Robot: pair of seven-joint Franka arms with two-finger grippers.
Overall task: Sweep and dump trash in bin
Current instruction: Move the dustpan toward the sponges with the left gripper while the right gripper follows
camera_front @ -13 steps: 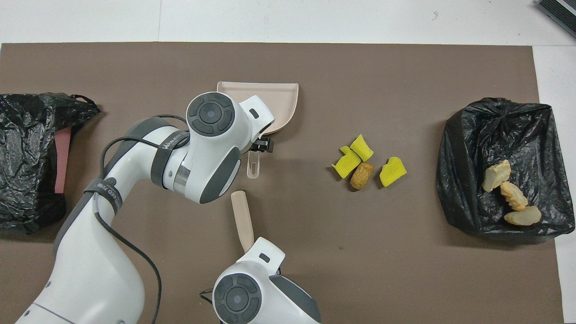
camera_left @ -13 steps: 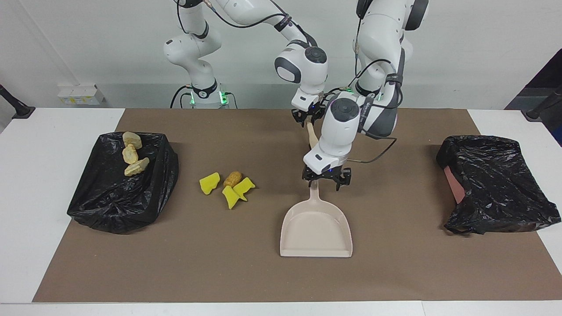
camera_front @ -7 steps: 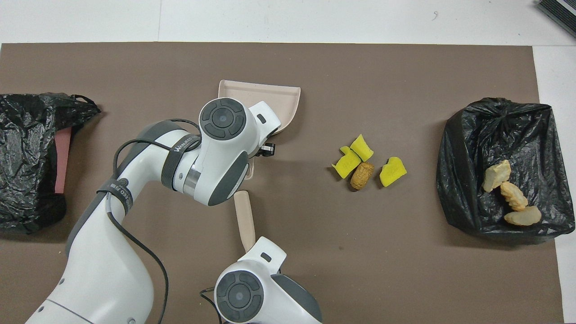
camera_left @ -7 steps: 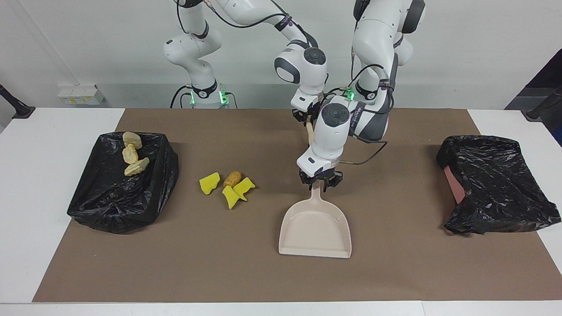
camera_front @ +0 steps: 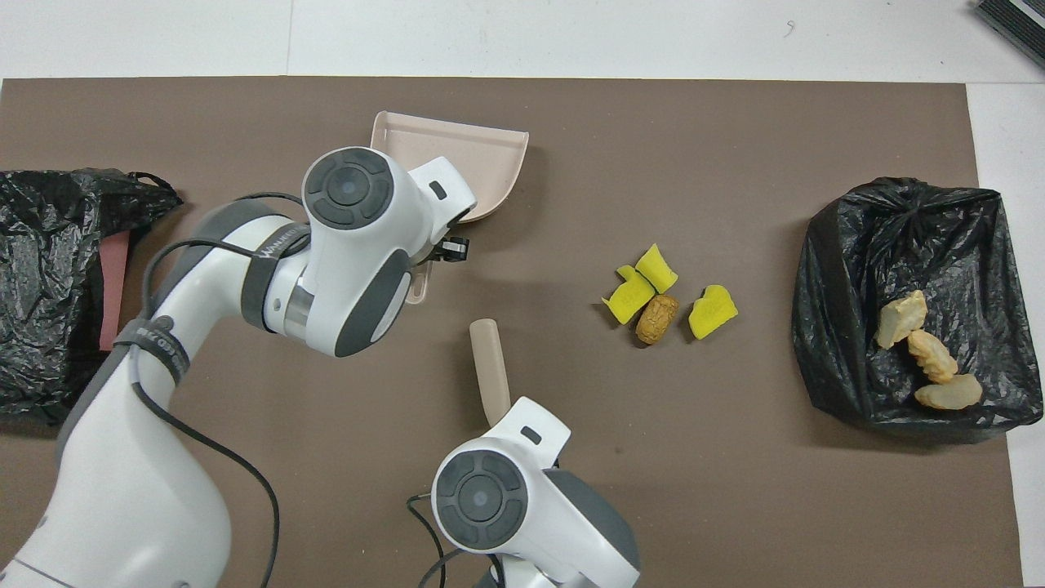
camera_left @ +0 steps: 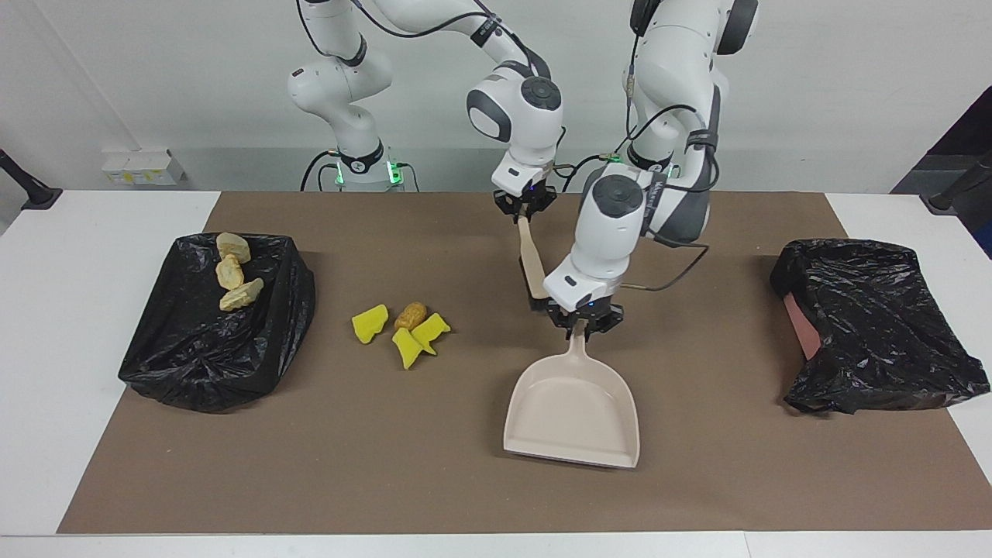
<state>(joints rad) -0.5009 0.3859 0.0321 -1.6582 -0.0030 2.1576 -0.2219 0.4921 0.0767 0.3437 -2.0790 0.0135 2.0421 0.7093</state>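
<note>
My left gripper (camera_left: 583, 325) is shut on the handle of the beige dustpan (camera_left: 572, 415), whose pan (camera_front: 457, 155) points away from the robots and is turned a little askew. My right gripper (camera_left: 525, 212) is shut on the beige brush (camera_left: 532, 262), which hangs slanted over the mat; in the overhead view the brush (camera_front: 488, 367) sticks out from under the right hand. Loose trash lies toward the right arm's end: three yellow wedges (camera_left: 370, 322) around a brown lump (camera_left: 411, 315), the same cluster (camera_front: 657, 317) seen from above. Three tan pieces (camera_left: 231, 273) lie in the black-lined bin (camera_left: 201, 349).
A brown mat (camera_left: 387, 480) covers the white table. The bin (camera_front: 906, 237) sits at the right arm's end. A second black bag (camera_left: 876, 325) over a reddish box lies at the left arm's end.
My left gripper closed on the dustpan's handle, and the pan swung askew and shifted slightly. My right gripper carried the brush a little toward the right arm's end.
</note>
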